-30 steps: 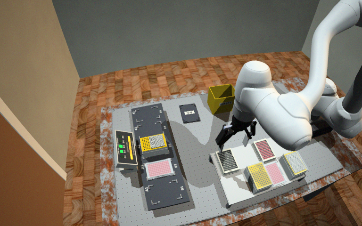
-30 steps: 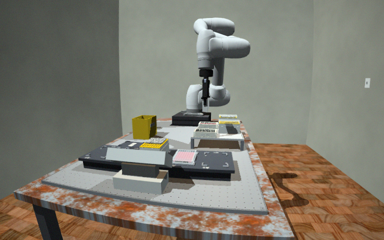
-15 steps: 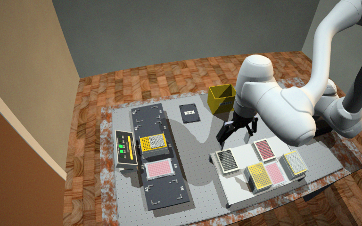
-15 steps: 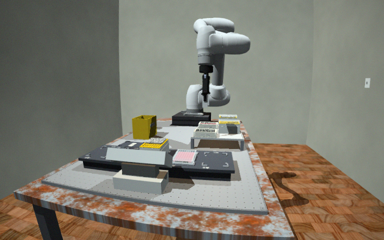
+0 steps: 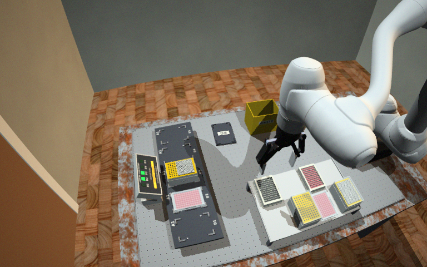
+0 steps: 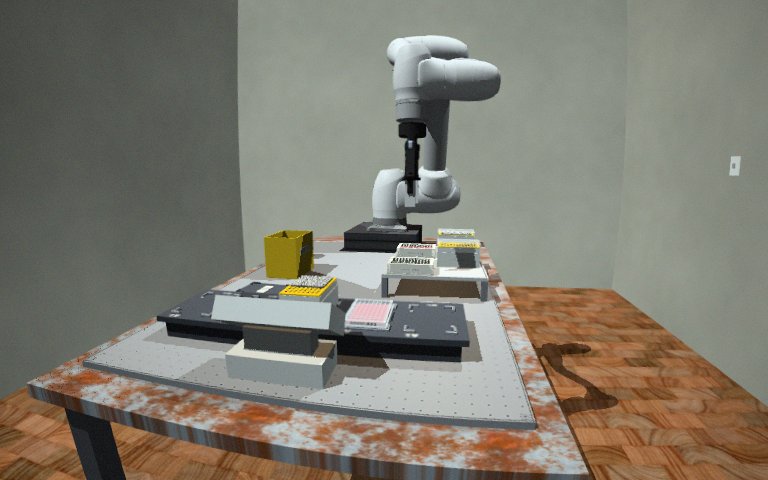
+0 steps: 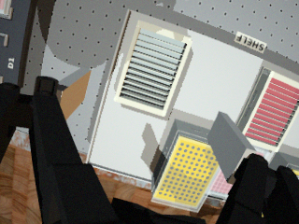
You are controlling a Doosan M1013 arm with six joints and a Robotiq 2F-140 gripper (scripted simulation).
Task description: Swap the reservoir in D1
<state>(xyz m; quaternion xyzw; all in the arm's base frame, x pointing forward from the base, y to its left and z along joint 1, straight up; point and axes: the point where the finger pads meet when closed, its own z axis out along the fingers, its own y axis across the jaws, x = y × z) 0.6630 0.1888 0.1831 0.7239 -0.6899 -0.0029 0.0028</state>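
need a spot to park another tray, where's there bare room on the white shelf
Bare white shelf lies between the grey ribbed tray and the dark red plate, and along the near edge below the ribbed tray. The yellow rack, pink plate and second rack crowd together.

Arm [image 6: 430, 73] raised, fingers [image 6: 411, 164] empty above shelf [image 6: 434, 275].

One robot arm [image 5: 327, 116] with one claw [image 5: 278, 158]. On the desk [image 5: 239, 230]: one dark deck [image 5: 195, 230], one white shelf [image 5: 283, 220], one status panel [image 5: 148, 176], one yellow bin [image 5: 261, 116], one dark nest plate [image 5: 223, 133]. Three yellow-topped tip racks [image 5: 180, 168] [image 5: 306, 207] [image 5: 347, 192]. Two pale pink well plates [image 5: 187, 199] [image 5: 324, 204]. Two ribbed trough reservoirs: one grey [image 5: 267, 189], one red [image 5: 311, 177].
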